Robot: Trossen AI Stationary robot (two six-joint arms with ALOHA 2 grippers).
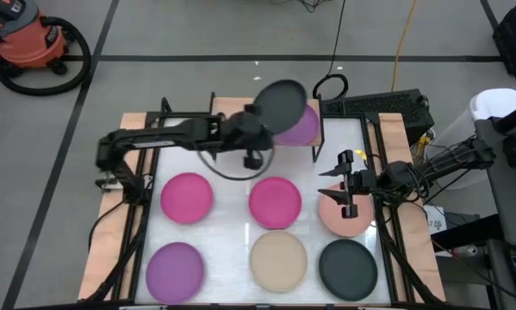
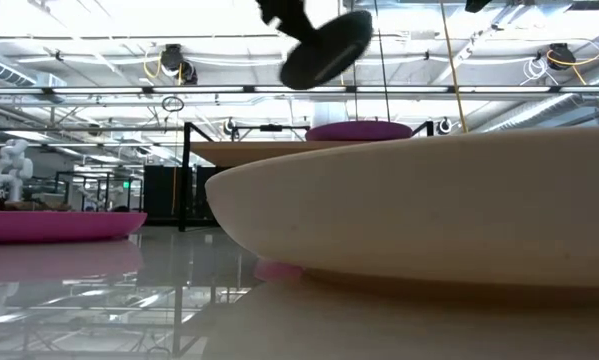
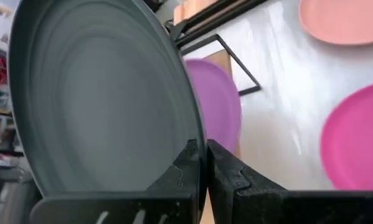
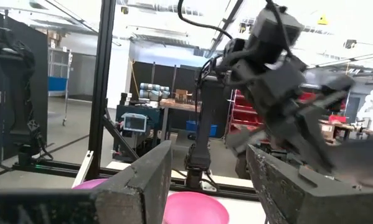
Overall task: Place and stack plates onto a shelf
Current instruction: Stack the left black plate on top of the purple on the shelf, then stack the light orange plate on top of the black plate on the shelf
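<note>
The left wrist view shows what the others cannot: the left gripper [image 3: 203, 163] has its two fingers pinched on the rim of a dark grey plate [image 3: 99, 99], which is held tilted, with a purple plate [image 3: 220, 115] lying on the wooden shelf [image 3: 225, 61] just behind it. The high view places that held plate above the shelf, partly over the purple plate there, and shows the rest of the table [image 1: 232, 202]: two magenta plates [image 1: 187, 196] near the shelf, a salmon plate [image 1: 342, 215] beside them, and farther from the shelf a second purple plate [image 1: 175, 266], a beige plate [image 1: 278, 259] and another dark grey plate [image 1: 347, 266]. The right gripper [image 1: 344, 178] hovers over the salmon plate; the right wrist view shows its fingers spread apart with nothing between them. The low view is mostly filled by the beige plate's rim, with the shelf beyond it. The tabletop is glossy white with wooden edges; an orange shop vacuum [image 1: 25, 39] stands on the grey floor beyond the shelf.
</note>
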